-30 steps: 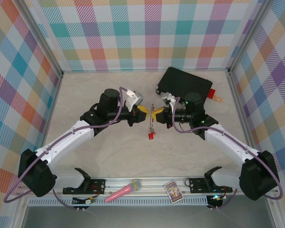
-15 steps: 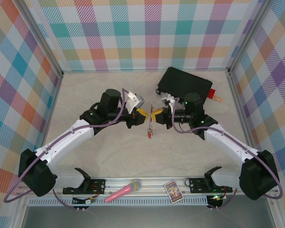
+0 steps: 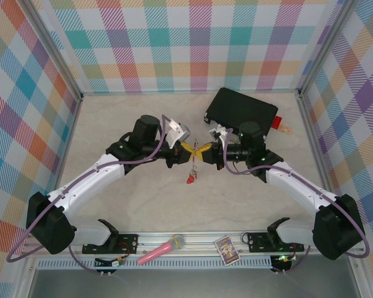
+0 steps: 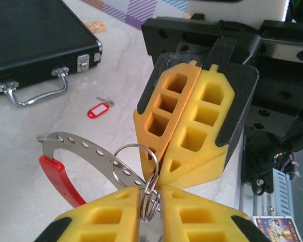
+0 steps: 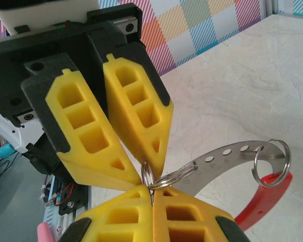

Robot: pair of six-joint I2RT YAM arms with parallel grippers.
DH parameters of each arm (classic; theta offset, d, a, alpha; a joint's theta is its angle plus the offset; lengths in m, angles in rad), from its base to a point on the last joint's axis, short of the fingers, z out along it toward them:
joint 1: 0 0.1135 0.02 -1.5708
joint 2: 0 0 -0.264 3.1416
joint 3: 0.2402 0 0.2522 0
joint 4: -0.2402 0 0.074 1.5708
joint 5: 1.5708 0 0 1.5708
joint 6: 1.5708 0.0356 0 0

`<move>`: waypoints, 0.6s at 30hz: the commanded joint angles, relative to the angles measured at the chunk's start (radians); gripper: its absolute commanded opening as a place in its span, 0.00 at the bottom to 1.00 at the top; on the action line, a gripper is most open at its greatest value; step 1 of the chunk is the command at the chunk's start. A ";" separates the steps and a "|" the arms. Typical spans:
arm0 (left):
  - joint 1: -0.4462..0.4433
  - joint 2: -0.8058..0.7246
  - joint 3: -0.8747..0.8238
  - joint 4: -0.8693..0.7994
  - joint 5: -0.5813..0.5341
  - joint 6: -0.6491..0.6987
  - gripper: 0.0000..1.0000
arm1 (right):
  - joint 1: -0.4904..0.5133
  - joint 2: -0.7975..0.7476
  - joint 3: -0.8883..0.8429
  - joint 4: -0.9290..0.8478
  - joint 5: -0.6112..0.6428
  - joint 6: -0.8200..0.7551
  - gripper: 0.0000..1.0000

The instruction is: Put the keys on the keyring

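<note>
My two grippers meet tip to tip over the middle of the table. The right gripper point(image 5: 152, 190) is shut on one end of the keyring point(image 5: 227, 151), a perforated grey metal strip with a red arc point(image 4: 60, 176). A small split loop point(image 4: 136, 161) is threaded on that strip. The left gripper point(image 4: 150, 189) is closed on a second small metal loop point(image 4: 150, 201), linked to the first. A red key point(image 3: 190, 179) hangs just below the grippers. Another red key point(image 4: 96, 110) lies flat on the table near the case.
A black case point(image 3: 239, 108) with a metal handle lies behind the right arm, a red block point(image 3: 278, 123) at its right end. A pink microphone point(image 3: 161, 249) and a small card point(image 3: 225, 249) rest on the front rail. Checked walls enclose three sides.
The left gripper's fingers have narrowed onto the small loop. The hanging red key has swung a little to the left. Both wrists have edged slightly down the view.
</note>
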 commanded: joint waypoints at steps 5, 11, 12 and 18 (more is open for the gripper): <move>0.004 0.008 0.034 -0.011 0.035 0.015 0.05 | 0.008 -0.006 0.033 0.012 -0.043 -0.023 0.00; 0.005 0.003 0.014 0.073 0.031 -0.023 0.00 | 0.008 -0.011 0.031 0.010 -0.013 -0.013 0.03; 0.004 0.005 0.008 0.098 0.023 -0.040 0.00 | 0.008 -0.014 0.029 0.011 -0.003 -0.005 0.07; 0.001 -0.005 -0.040 0.251 -0.025 -0.124 0.00 | 0.008 -0.042 0.005 0.061 0.081 0.057 0.34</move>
